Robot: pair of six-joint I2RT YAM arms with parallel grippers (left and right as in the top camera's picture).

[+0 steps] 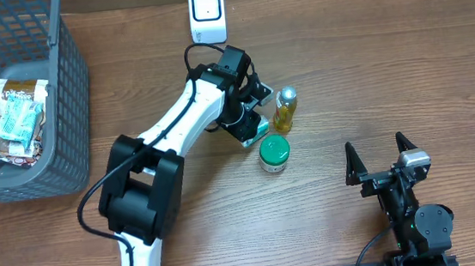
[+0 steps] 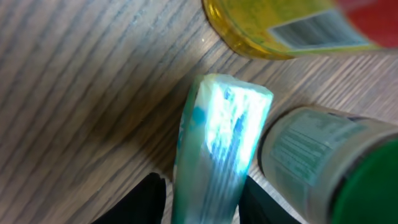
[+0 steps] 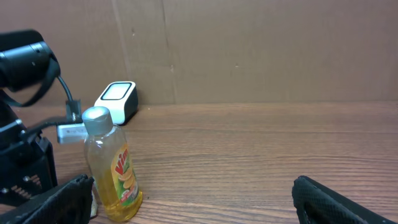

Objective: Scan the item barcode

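Note:
A thin teal-and-white packet point(image 2: 217, 143) stands edge-up on the wooden table, its teal corner point(image 1: 262, 129) showing under the left arm. My left gripper point(image 2: 202, 190) straddles it, closing. One black finger point(image 2: 149, 199) stands a sliver off its left side. The other finger point(image 2: 258, 202) is tight against its right side. The white barcode scanner point(image 1: 207, 15) stands at the table's far edge, also in the right wrist view point(image 3: 116, 99). My right gripper point(image 3: 193, 199) rests wide open and empty at the front right point(image 1: 381, 150).
A yellow dish-soap bottle point(image 1: 285, 110) point(image 3: 112, 168) and a green-lidded jar point(image 1: 274, 153) point(image 2: 323, 162) stand right beside the packet. A grey mesh basket point(image 1: 70, 87) at the far left holds snack packs point(image 1: 12, 118).

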